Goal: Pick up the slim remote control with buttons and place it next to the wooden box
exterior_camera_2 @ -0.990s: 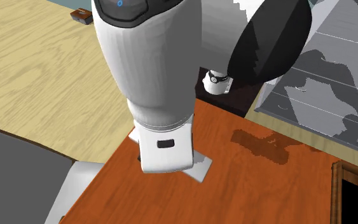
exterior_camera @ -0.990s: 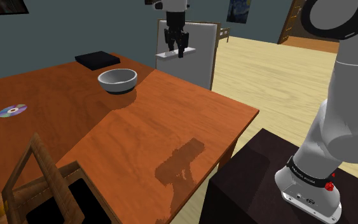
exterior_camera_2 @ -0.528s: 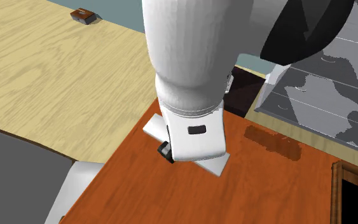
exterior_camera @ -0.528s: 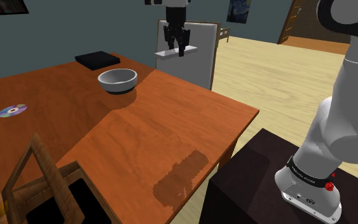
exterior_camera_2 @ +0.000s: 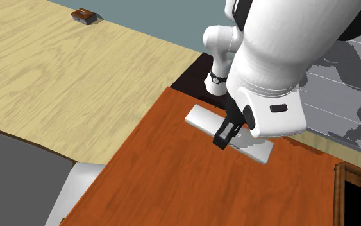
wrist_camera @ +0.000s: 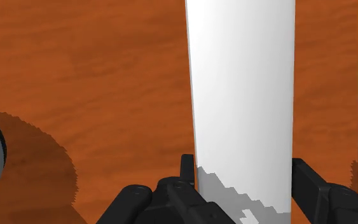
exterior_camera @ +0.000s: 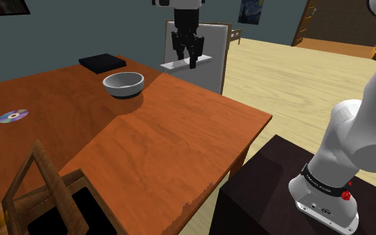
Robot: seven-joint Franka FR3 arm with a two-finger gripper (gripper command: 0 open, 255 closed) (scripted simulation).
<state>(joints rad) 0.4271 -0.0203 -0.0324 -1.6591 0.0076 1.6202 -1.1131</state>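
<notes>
Wooden table (exterior_camera: pixel 179 127) below, hand (exterior_camera: pixel 186 61) clasps white remote (exterior_camera: pixel 205 58).

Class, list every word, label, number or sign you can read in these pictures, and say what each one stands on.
Nothing here can be read as text.
The dark band on the arm's base: tiny light lettering, too small to read.
The remote control held in the pincer: plain white, no markings.
The disc: no legible print.
</notes>
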